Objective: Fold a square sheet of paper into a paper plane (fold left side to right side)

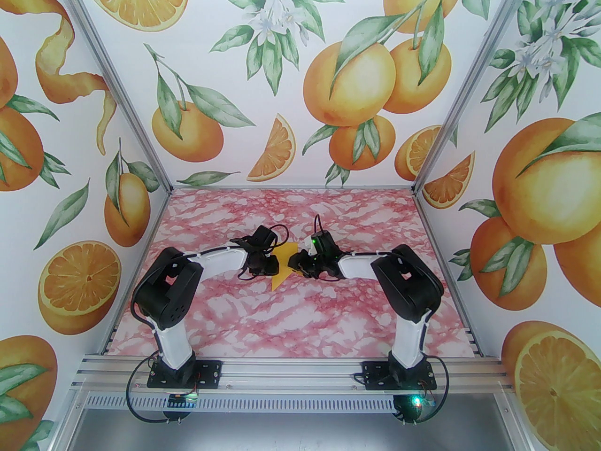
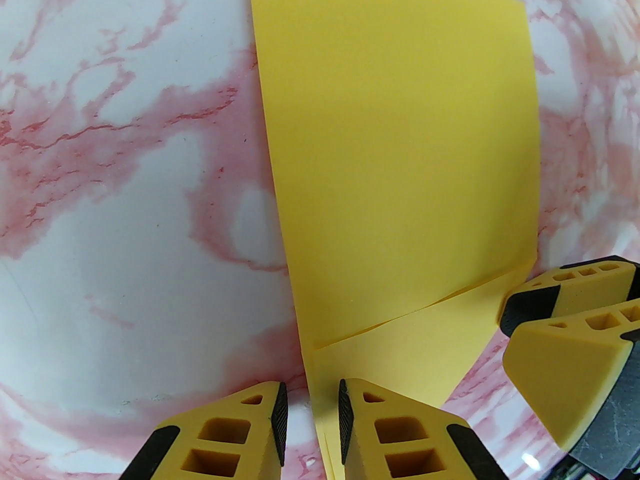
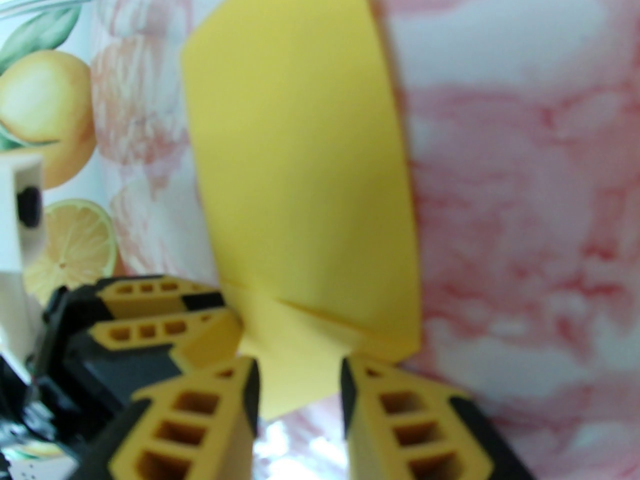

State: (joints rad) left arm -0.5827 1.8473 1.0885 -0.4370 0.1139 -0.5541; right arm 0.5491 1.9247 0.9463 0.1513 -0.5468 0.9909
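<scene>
The left gripper (image 2: 311, 389) has its fingers slightly apart, straddling one edge of the yellow paper (image 2: 400, 168). The right gripper (image 3: 299, 368), its fingers also apart, has the opposite end of the paper in its gap. Neither looks clamped. If either closes askew or drags, I'd expect the loose top layer to slide and crease crookedly. The paper lies mid-worktop (image 2: 125, 218), between both grippers.

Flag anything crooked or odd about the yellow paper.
The square sheet of paper looks folded crooked. In the left wrist view, its top layer's edge runs slanted across the lower layer, leaving a wedge uncovered just ahead of the left end effector. No tears are visible.
</scene>
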